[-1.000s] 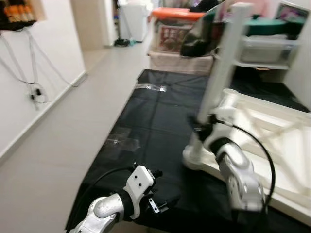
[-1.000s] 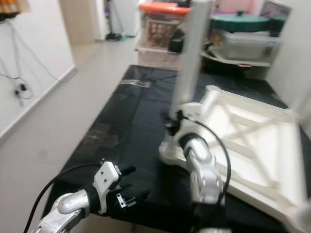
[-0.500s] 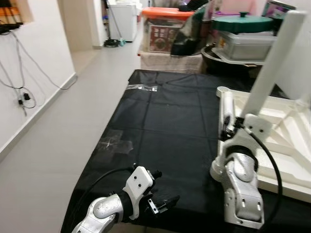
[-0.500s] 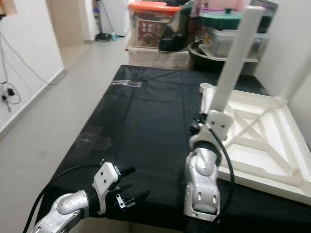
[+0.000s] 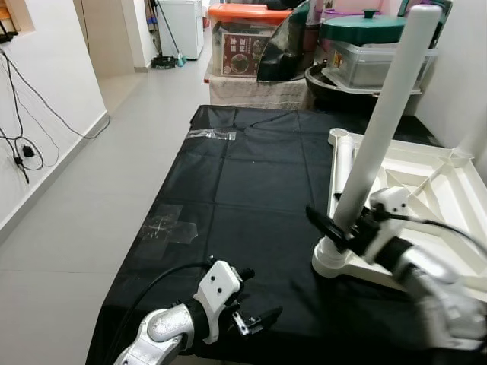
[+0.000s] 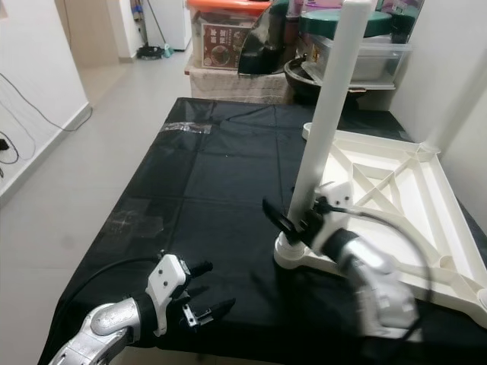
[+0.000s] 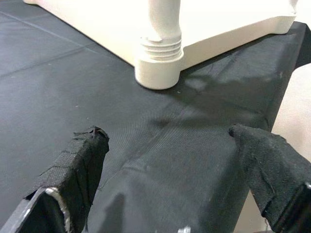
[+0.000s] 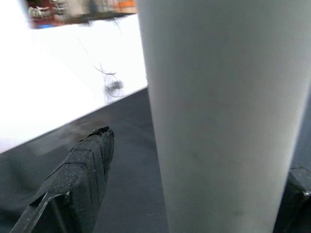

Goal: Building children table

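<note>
An upturned white table top (image 5: 445,179) lies on a black cloth (image 5: 251,182). A white leg (image 5: 384,125) stands nearly upright in its near corner socket (image 5: 332,262). My right gripper (image 5: 342,228) is low on that leg, open, one black finger (image 5: 321,224) sticking out on the leg's left side. In the right wrist view the leg (image 8: 218,121) stands between the fingers (image 8: 82,179), with a gap on one side. My left gripper (image 5: 255,319) is open, low over the cloth's front edge; its wrist view shows the threaded leg base (image 7: 158,53) beyond it.
A pale tiled floor (image 5: 99,198) runs along the left, with a white wall and hanging cables (image 5: 23,144). Beyond the cloth stand storage bins, one with an orange lid (image 5: 247,15), and a green-lidded pot (image 5: 365,30). Tape (image 5: 171,226) and a clear bag (image 5: 213,134) lie on the cloth.
The view has swung, and the right arm has moved to reach in from the right. The leg has stayed nearly upright. The left gripper has stayed put.
</note>
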Motion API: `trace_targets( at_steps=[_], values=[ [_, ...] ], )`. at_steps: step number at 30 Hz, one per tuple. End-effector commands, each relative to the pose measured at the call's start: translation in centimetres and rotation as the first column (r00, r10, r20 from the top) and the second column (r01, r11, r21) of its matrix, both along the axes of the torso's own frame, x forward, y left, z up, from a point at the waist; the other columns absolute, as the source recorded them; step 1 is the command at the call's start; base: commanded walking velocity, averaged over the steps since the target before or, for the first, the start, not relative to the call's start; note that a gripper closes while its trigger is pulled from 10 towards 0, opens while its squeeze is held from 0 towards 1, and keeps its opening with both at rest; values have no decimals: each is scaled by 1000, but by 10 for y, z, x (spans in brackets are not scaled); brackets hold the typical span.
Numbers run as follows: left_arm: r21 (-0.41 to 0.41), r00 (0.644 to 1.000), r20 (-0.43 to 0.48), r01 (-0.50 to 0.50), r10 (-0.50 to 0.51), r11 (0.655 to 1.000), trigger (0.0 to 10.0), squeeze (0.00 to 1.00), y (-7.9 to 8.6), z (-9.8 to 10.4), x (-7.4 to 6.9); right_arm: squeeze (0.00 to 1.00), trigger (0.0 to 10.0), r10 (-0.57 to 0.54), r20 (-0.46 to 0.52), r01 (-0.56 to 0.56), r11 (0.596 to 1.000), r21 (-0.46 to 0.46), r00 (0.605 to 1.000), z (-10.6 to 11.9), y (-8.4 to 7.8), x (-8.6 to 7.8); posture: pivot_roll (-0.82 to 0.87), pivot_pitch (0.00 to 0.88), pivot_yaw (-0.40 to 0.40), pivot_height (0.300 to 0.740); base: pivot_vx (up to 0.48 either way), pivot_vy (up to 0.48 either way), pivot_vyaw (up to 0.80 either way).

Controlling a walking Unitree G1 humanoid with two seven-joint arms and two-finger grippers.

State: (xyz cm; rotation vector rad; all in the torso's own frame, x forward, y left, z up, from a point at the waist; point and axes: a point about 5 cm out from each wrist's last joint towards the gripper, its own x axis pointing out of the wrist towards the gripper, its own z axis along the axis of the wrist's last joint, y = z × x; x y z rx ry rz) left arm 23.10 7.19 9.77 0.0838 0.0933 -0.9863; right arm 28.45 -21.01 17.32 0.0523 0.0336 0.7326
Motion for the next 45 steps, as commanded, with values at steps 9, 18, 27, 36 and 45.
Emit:
trace_targets(
  at_steps=[9, 18, 27, 36, 45],
  values=[
    [-2, 1000, 10, 2, -2, 1000, 10000, 0, -3, 1, 2, 0, 10000, 390, -31, -391, 920, -34, 920, 6, 42, 23, 176, 0, -56, 740, 0, 0, 0],
    [-1, 1000, 7, 2, -2, 1000, 10000, 0, -1, 0, 2, 0, 0, 364, 56, -367, 928, 61, 930, 7, 58, 23, 175, 0, -42, 740, 0, 0, 0],
    [2, 1000, 4, 10, -10, 1000, 10000, 0, 1, 0, 3, 0, 0, -313, 76, 309, 949, 65, 947, -1, 36, 34, 183, 0, -32, 740, 0, 0, 0],
    [5, 1000, 4, 11, -11, 1000, 10000, 0, 1, -1, 4, 0, 0, -902, 20, 902, 430, -46, 431, -8, -5, 13, 184, 0, -37, 740, 0, 0, 0],
    [3, 1000, 4, 7, -7, 1000, 10000, 0, 0, -1, 3, 0, 0, -971, -5, 971, 237, 17, 237, -10, 18, -9, 188, 0, -44, 740, 0, 0, 0]
  ],
)
